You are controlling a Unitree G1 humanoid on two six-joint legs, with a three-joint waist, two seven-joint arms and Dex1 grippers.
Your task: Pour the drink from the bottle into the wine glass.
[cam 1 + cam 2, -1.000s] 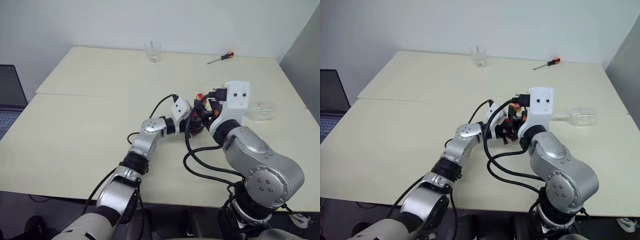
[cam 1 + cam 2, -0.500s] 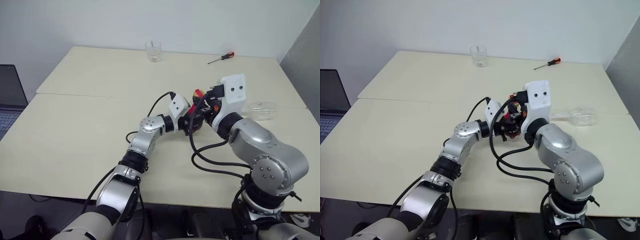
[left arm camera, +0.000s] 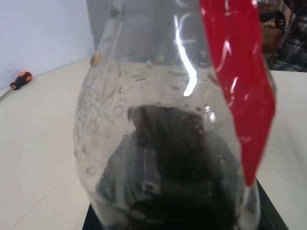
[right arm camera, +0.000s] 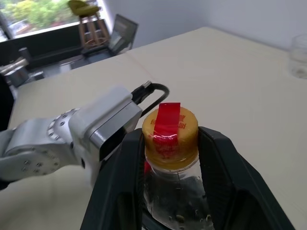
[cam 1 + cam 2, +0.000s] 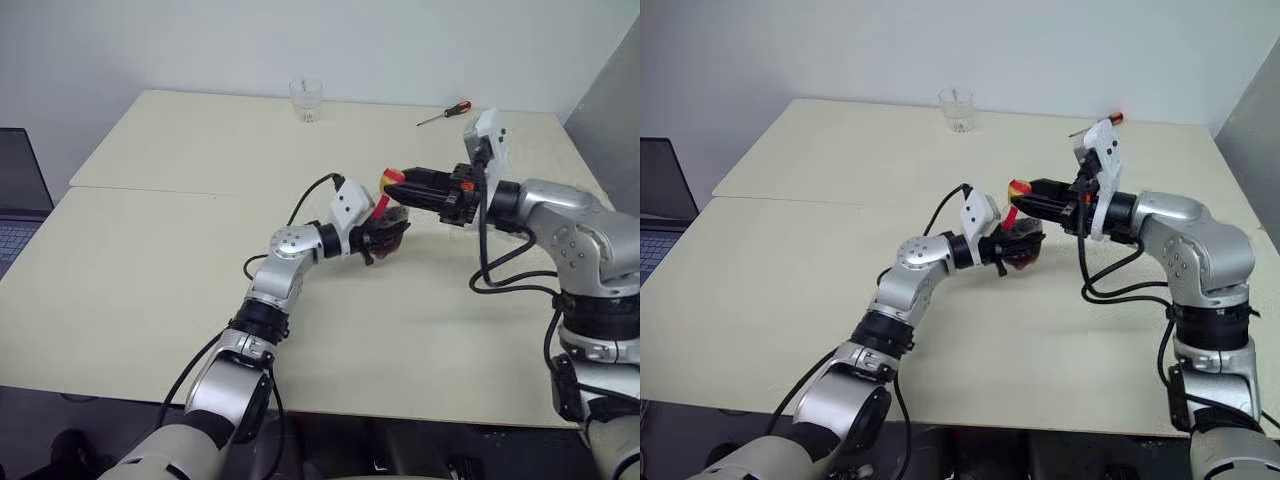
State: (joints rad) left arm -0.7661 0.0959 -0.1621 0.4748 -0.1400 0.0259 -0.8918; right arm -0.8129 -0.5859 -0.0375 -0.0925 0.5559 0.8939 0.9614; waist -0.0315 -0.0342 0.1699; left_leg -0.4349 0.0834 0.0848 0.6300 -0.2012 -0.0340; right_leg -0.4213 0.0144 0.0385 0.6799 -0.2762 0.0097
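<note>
Grips the small clear bottle (image 5: 392, 222) by its bulbous body in the left jaws, closed firmly on the plastic. Holds it cap uppermost, well clear of the surface near the middle of the cream worktop (image 5: 150, 270).

Clamps the bottle's yellow cap (image 4: 170, 134) in the right jaws, which reach in level from the robot's right. Presses one black finger (image 4: 120, 182) against each side of the cap, with a strip of red tape running over its top and down the neck.

Shows a small amount of dark, cola-like drink (image 5: 386, 240) pooled low in the bottle. Leaves droplets clinging to the clear wall above it in the left wrist view, beside the red label.

Meets arm to arm over the bottle, left jaws low on the body and right jaws high on the cap.

Places a short clear tumbler (image 5: 306, 100) upright near the far edge of the worktop, well apart from the bottle. Sets a screwdriver (image 5: 443, 115) with a red-and-black handle flat on the surface further to the right along that same far edge. Catches the corner of an open laptop (image 5: 20, 195) beyond the worktop's left side. Takes in, through the right wrist view, chairs and a bright window past the worktop.
</note>
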